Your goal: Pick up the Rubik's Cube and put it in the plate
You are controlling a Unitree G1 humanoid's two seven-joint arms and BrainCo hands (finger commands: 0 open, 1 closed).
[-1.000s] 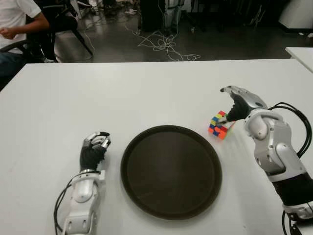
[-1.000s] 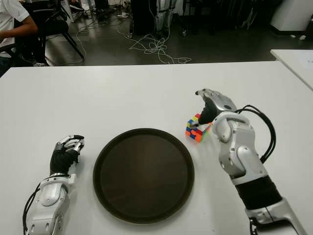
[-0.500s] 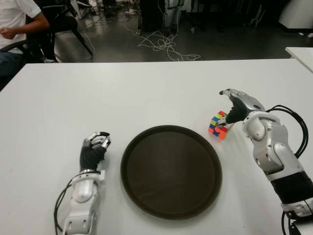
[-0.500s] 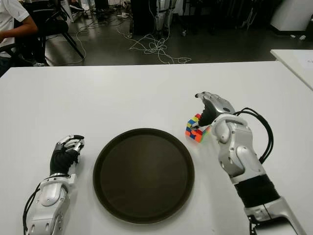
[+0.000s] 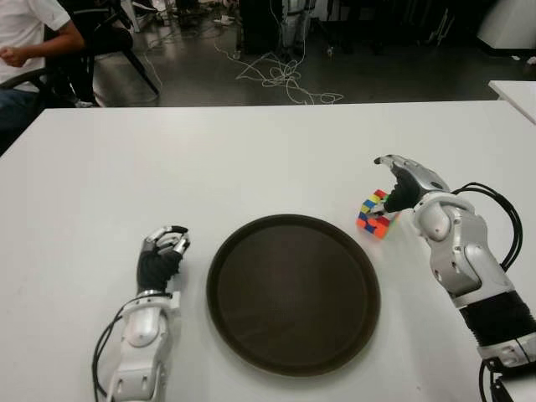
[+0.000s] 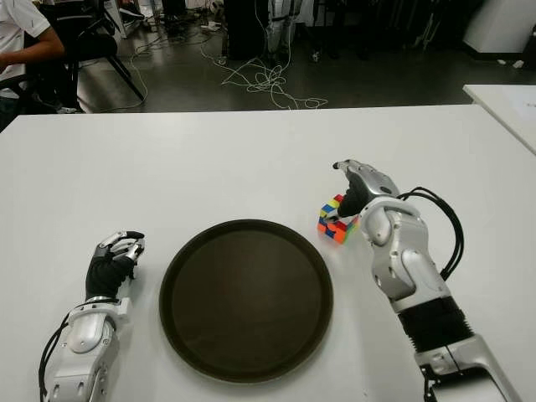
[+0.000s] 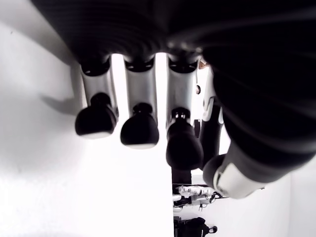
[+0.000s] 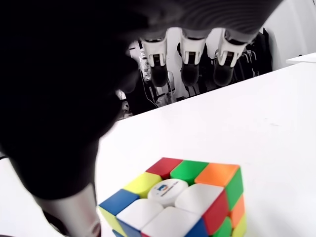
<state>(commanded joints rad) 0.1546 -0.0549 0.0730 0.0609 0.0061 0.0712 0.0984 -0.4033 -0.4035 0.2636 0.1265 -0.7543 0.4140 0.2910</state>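
1. A white counter (image 5: 251, 159) fills the near field. Behind it lies a dark floor strewn with a tangle of white cables (image 5: 280, 75), with dark chair and equipment legs at the back.
2. At the far left a seated person (image 5: 29, 33) in a white shirt shows partly, beside a black chair (image 5: 109, 42).
3. The corner of a second white table (image 5: 515, 92) shows at the right edge.
4. A round dark-brown plate (image 5: 293, 293) sits on the counter near the robot, between its two arms, with nothing in it.
5. The Rubik's Cube (image 5: 375, 213) stands on the counter just beyond the plate's right rim, close to the rim but apart from it. In the right wrist view its upper face shows red, green, orange, yellow, blue and white tiles around a white centre sticker.
6. The right hand (image 5: 402, 180) hangs over the cube from the right side, fingers spread and not closed on it. In the right wrist view three fingertips (image 8: 190, 69) sit above and past the cube, and the thumb comes down beside it. I cannot tell whether any finger touches the cube.
7. A black cable (image 5: 502, 209) loops beside the right forearm.
8. The left hand (image 5: 162, 251) shows left of the plate, well apart from the cube, fingers curled in and holding nothing.
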